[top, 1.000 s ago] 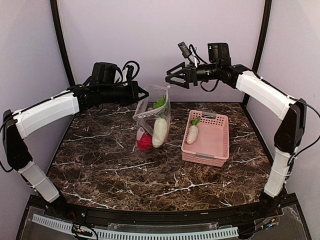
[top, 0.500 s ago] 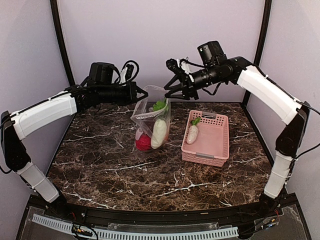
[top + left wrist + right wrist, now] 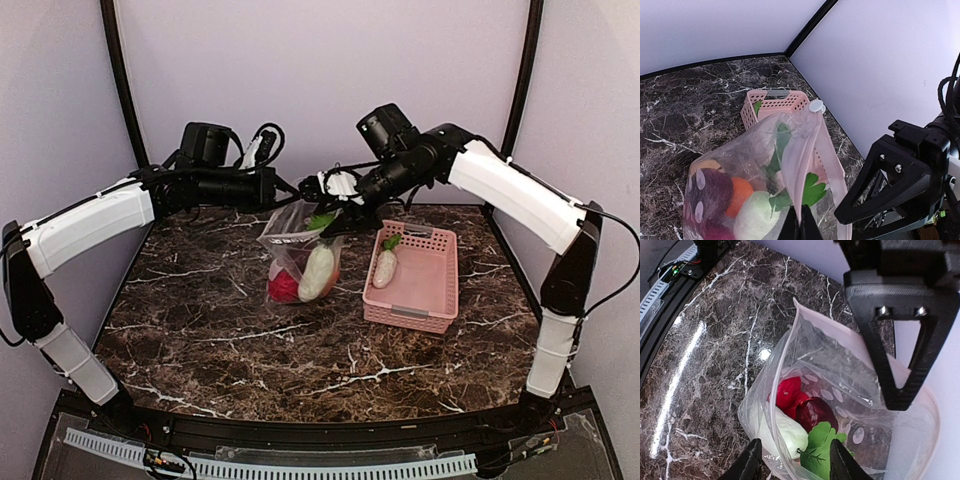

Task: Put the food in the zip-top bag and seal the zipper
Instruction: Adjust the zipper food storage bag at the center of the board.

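Top view: the left gripper [image 3: 289, 190] is pinched shut on the rim of the zip-top bag [image 3: 295, 238], hanging it beside the basket [image 3: 425, 285], where one white piece [image 3: 384, 268] lies. Left wrist: it clamps the zipper [image 3: 802, 160] strip. Right wrist: the right gripper [image 3: 794, 447], jaws apart, straddles the near lip; it should probably close on plastic only, clear of the food [image 3: 812, 412].

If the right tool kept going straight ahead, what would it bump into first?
Probably the clear bag: its open edge sits just ahead of the right tool. The left tool pinching the bag is farther behind, I think.
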### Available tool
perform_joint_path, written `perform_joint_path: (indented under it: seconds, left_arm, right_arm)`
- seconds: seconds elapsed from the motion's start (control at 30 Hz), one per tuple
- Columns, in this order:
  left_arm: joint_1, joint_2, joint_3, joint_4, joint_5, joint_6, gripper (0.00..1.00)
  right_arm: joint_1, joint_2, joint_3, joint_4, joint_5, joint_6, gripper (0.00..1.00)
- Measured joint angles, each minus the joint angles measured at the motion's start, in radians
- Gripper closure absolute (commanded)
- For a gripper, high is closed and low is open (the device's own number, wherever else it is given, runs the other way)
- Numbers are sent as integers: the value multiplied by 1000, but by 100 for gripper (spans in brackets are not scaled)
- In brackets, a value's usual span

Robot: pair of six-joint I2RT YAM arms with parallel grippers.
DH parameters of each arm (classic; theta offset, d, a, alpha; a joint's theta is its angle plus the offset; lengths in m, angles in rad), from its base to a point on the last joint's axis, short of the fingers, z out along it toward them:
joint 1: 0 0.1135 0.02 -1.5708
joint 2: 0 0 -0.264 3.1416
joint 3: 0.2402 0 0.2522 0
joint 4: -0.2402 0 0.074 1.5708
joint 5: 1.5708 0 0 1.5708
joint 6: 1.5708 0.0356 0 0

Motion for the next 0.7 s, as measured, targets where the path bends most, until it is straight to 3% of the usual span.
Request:
perform_joint_path:
  seconds: [0.13, 0.3, 0.7]
  left_arm:
    - [0, 7, 11, -12, 10, 8, 99]
    - [0, 19, 44, -56, 9, 32, 99]
    - [0, 153, 312, -282, -85, 175, 99]
  right_arm:
    - [6, 53, 37, -48, 41, -10, 82]
    - [10, 105, 84, -103, 75, -12, 99]
    - [10, 82, 129, 27, 79, 53, 100]
